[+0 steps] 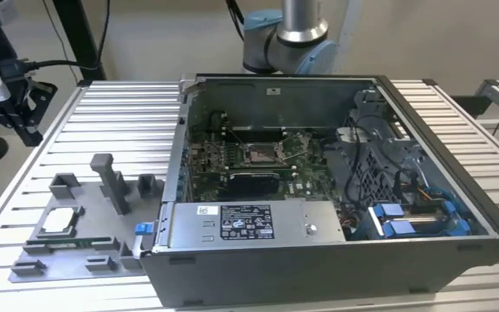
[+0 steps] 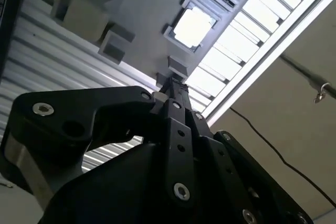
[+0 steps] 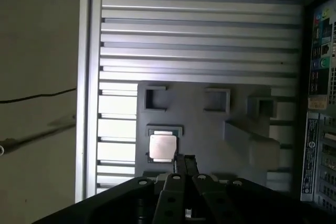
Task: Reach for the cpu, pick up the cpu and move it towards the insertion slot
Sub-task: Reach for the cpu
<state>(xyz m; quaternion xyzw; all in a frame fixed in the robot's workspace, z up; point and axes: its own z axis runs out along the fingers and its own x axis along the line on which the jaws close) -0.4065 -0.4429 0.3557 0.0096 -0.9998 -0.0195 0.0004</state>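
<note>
legible text: none | white label (image 1: 244, 222) on power supply (image 1: 189, 227): print unreadable, possibly regulatory marks

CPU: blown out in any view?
Second wrist view: the cpu is washed out white, the table slats beside it glare too. First wrist view: cpu bright, edges readable, surroundings dim. Exterior view: even light, no clipping on it.
</note>
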